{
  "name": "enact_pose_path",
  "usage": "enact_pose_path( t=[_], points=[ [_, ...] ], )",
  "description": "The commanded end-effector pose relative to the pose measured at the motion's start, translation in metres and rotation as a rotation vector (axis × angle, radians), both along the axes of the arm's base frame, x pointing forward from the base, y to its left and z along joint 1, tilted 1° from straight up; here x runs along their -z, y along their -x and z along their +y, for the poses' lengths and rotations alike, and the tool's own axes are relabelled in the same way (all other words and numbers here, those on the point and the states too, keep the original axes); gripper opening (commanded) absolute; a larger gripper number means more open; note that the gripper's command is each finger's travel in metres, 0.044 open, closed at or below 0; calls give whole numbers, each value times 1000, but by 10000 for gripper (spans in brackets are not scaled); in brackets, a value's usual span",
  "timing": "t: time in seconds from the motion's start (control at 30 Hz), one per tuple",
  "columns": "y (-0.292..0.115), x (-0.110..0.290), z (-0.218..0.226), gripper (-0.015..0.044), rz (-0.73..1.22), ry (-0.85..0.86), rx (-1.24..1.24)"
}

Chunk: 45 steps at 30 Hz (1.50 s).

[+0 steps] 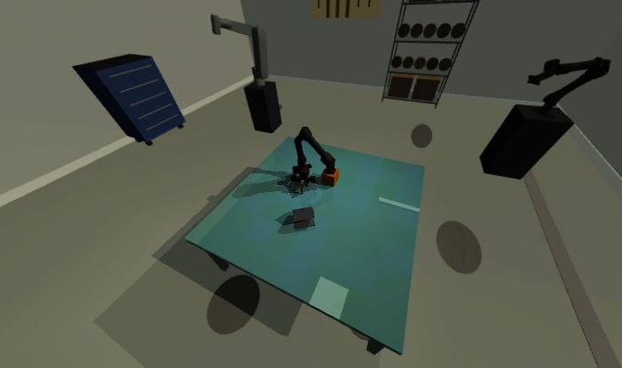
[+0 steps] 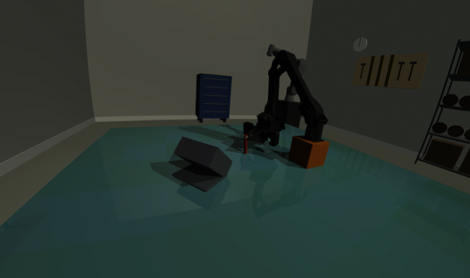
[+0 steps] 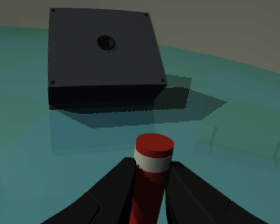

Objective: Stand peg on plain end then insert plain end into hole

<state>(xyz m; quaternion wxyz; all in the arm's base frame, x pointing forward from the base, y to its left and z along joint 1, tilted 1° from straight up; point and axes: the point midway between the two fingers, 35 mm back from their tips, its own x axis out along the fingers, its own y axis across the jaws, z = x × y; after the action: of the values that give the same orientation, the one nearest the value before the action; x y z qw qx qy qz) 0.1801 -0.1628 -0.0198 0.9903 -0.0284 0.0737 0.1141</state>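
The red peg (image 3: 145,196) (image 2: 245,144) (image 1: 301,188) stands upright on the teal table (image 2: 133,224), its white band near the top end. My gripper (image 3: 149,169) (image 2: 252,135) is shut on the peg's shaft below the band. The dark sloped panel (image 3: 100,52) (image 2: 202,155) (image 1: 303,217) lies ahead of the gripper, with its one round hole (image 3: 106,43) in the face turned toward the wrist camera. The peg's lower end looks to be at the table surface, but I cannot tell whether it touches.
The arm's orange base (image 2: 308,152) (image 1: 330,177) stands just beside the gripper. A blue drawer cabinet (image 2: 213,96), a shelf rack (image 2: 454,113) and two other arms on black pedestals (image 1: 263,107) (image 1: 524,141) stand off the table.
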Motion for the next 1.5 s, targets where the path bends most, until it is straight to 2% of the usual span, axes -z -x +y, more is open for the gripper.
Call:
enact_pose_path(
  t=[0.0,1.27,1.37,1.47],
  points=[
    [1,1,0,49,0,0,0],
    [7,1,-2,49,-14,3,5],
    [7,1,-2,128,-15,1,6],
    [7,1,-2,130,-15,1,6]
  ],
)
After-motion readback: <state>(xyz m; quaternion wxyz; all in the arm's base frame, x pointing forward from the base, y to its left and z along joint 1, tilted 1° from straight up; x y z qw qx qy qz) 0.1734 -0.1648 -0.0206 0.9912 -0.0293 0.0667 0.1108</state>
